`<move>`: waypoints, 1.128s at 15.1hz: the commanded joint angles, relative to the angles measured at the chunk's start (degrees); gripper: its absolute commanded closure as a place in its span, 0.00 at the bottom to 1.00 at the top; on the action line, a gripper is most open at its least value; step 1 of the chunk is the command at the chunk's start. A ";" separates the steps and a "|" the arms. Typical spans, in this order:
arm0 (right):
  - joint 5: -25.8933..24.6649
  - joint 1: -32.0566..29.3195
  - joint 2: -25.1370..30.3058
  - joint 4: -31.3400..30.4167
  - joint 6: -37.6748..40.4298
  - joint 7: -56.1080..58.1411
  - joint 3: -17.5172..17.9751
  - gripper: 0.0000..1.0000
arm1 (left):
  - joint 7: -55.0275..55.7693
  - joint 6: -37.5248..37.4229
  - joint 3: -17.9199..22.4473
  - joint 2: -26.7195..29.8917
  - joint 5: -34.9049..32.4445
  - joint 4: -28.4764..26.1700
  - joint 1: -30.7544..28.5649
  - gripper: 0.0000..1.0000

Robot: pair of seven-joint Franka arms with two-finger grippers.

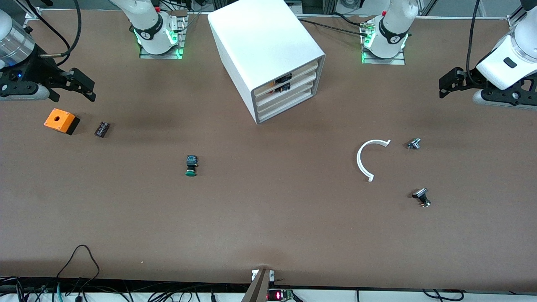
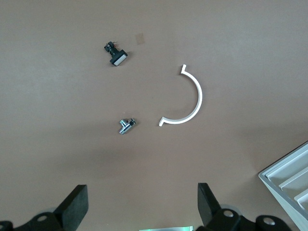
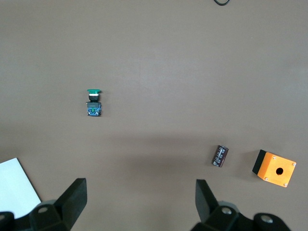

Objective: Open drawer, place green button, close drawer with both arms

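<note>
The white cabinet (image 1: 264, 46) stands mid-table close to the arms' bases. Its lowest drawer (image 1: 287, 110) is shut, flush with the ones above. The green-capped button (image 1: 191, 165) lies on its side on the table, nearer the front camera than the cabinet and toward the right arm's end; it also shows in the right wrist view (image 3: 93, 102). My right gripper (image 1: 86, 86) (image 3: 141, 198) is open and empty, up above the table near the orange box. My left gripper (image 1: 448, 83) (image 2: 143, 202) is open and empty, up above the left arm's end of the table.
An orange box with a hole (image 1: 60, 121) and a small dark cylinder (image 1: 102, 128) lie under the right gripper's area. A white half-ring (image 1: 366, 159) and two small black-and-silver parts (image 1: 413, 144) (image 1: 421, 197) lie toward the left arm's end. Cables run along the table's front edge.
</note>
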State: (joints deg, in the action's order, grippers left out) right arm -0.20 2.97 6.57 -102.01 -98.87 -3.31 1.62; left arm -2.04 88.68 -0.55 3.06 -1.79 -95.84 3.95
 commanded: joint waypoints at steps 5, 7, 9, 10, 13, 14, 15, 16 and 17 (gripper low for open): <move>1.96 -0.69 -1.03 1.20 0.43 1.38 -0.13 0.00 | -1.48 -1.23 0.28 -1.57 0.91 2.58 -0.08 0.00; 2.04 -0.60 -3.22 0.59 1.31 2.00 0.13 0.00 | -1.48 -2.10 0.28 -1.74 1.00 2.32 -0.08 0.00; 1.87 0.36 -5.50 1.11 1.05 1.30 0.48 0.00 | -1.39 -3.59 0.20 -2.00 1.87 2.58 0.09 0.00; 2.30 0.89 -6.73 1.11 0.09 0.95 0.57 0.00 | -1.30 -4.30 -0.15 -2.35 3.01 2.15 0.35 0.00; 2.83 4.05 -10.95 0.67 -5.61 -0.81 0.66 0.00 | -1.30 -7.72 -0.33 -6.30 13.00 2.58 0.80 0.00; 2.83 4.76 -12.53 0.67 -7.72 -1.77 0.66 0.00 | -1.30 -8.77 -0.25 -7.70 16.17 2.58 0.80 0.00; 2.92 5.72 -14.20 0.59 -9.74 -2.74 0.58 0.00 | -1.47 -9.74 -0.33 -9.28 18.81 2.67 0.80 0.00; 2.83 6.43 -15.96 0.58 -11.76 -4.05 0.66 0.00 | -1.56 -10.10 -0.33 -11.13 21.97 2.58 0.80 0.00; 2.92 7.48 -17.63 0.58 -13.96 -5.37 0.66 0.00 | -2.52 -10.10 -0.33 -13.32 25.66 2.50 0.80 0.00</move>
State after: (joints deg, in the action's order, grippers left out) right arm 1.98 8.86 -7.99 -102.21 -109.72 -6.28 2.44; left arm -2.35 80.49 -1.05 -5.42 18.24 -95.48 4.85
